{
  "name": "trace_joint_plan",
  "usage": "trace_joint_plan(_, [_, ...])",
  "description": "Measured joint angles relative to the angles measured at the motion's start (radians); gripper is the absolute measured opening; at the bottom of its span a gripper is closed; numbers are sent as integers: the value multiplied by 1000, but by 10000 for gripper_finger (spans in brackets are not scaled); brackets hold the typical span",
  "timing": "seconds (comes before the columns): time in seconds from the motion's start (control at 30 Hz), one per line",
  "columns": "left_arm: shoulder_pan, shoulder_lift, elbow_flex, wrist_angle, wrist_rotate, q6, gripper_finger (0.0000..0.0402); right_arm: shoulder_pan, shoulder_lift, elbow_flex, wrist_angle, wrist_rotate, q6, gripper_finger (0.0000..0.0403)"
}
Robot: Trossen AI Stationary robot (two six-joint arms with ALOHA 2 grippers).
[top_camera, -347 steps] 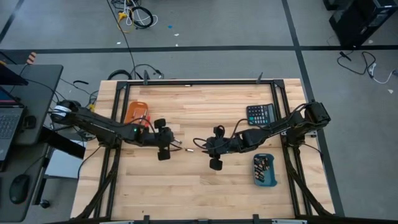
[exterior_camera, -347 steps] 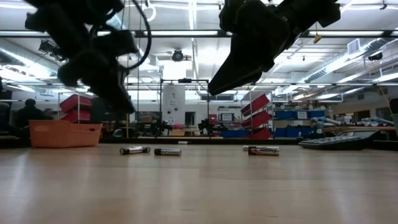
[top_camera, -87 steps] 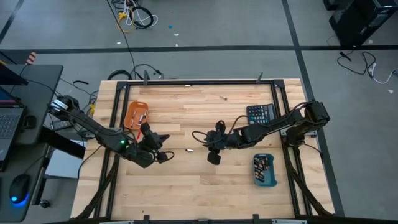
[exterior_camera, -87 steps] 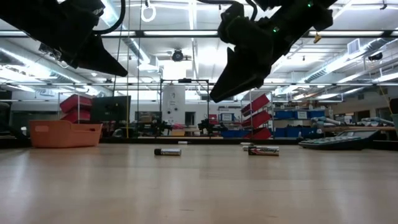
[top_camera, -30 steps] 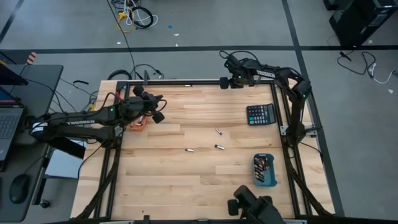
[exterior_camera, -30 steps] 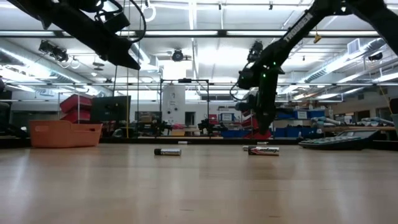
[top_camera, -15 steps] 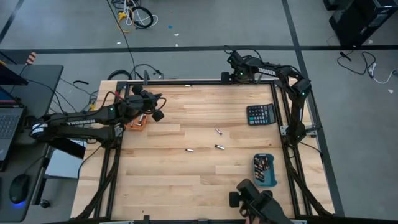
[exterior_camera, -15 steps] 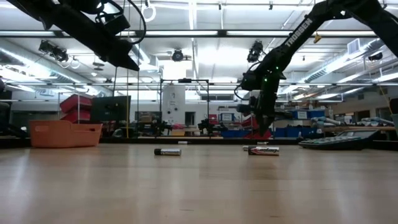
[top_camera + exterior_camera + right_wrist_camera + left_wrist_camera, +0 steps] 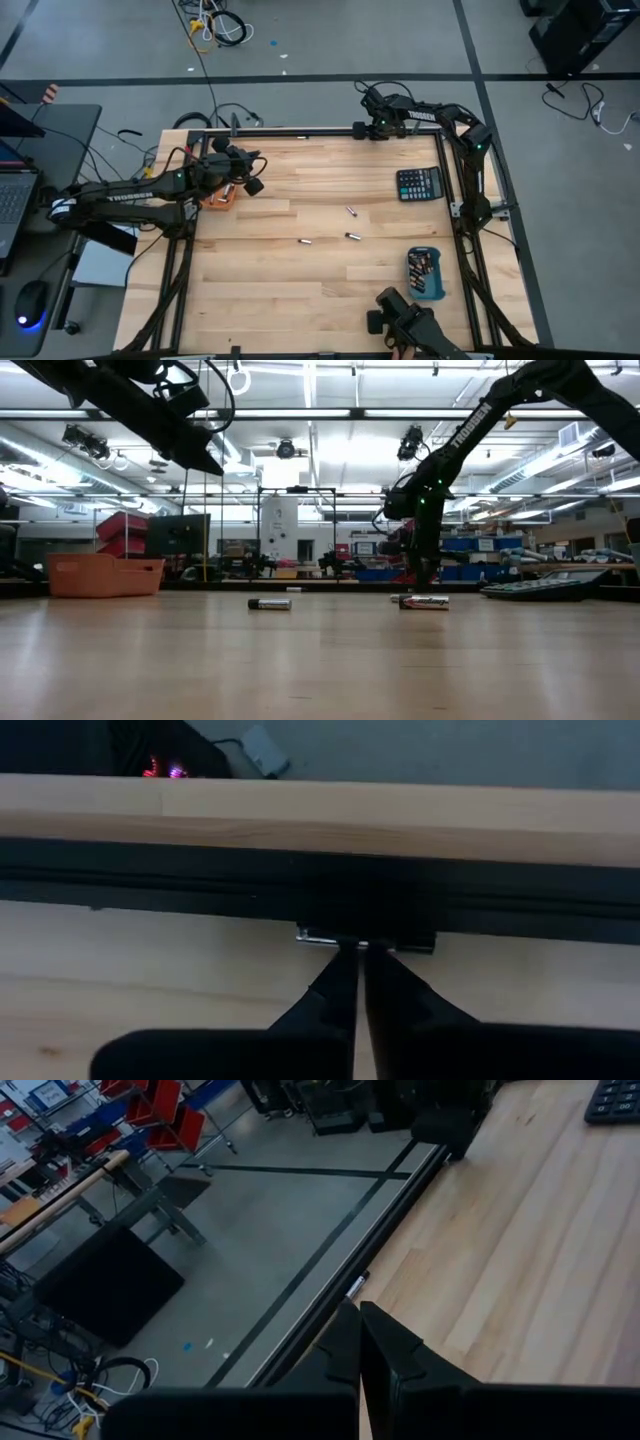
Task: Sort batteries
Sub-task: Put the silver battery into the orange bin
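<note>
Far to the left of the calculator (image 9: 418, 183), the left tool (image 9: 250, 181) hangs clenched and empty, just beside the orange tray (image 9: 215, 197). Three loose batteries (image 9: 351, 211) lie on the worktop (image 9: 300, 290), left of the calculator and a little nearer to the front edge.

Beyond the calculator, at the far edge, the right tool (image 9: 362, 129) stands with its fingers pressed almost together. Their tips are on a small silvery cell (image 9: 320, 934) that lies against the black rail (image 9: 150, 870). I cannot tell if the cell is really pinched. On the near side of the calculator, the blue tray (image 9: 425, 290) already has several cells inside.

The danger, I think, is at the rail. A round cell jammed against it can slip from narrow tips, or roll along the rail and fall off the worktop. If the fingers press down too hard, they can scrape the rail.
</note>
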Motion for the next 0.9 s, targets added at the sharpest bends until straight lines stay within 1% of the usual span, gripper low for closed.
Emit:
trace_joint_plan(0.1, [0,0,0,-4,0,0,0,2,-7,3,-5,-34,-16,12])
trace_joint_plan(0.27, [0,0,0,-5,4,0,0,22,-74,-7,-10,-78,-41,13])
trace_joint_plan(0.33, [0,0,0,-5,4,0,0,38,-116,-7,-6,-59,-41,15])
trace_joint_plan(0.43, [0,0,0,-5,4,0,0,45,-156,-2,-4,15,-26,16])
trace_joint_plan(0.53, [0,0,0,-6,4,0,0,39,-156,-4,-15,73,-24,15])
trace_joint_plan(0.73, [0,0,0,-7,4,0,0,17,-91,-4,-10,67,-20,11])
trace_joint_plan(0.9, [0,0,0,-9,4,0,0,14,-47,2,12,29,-19,13])
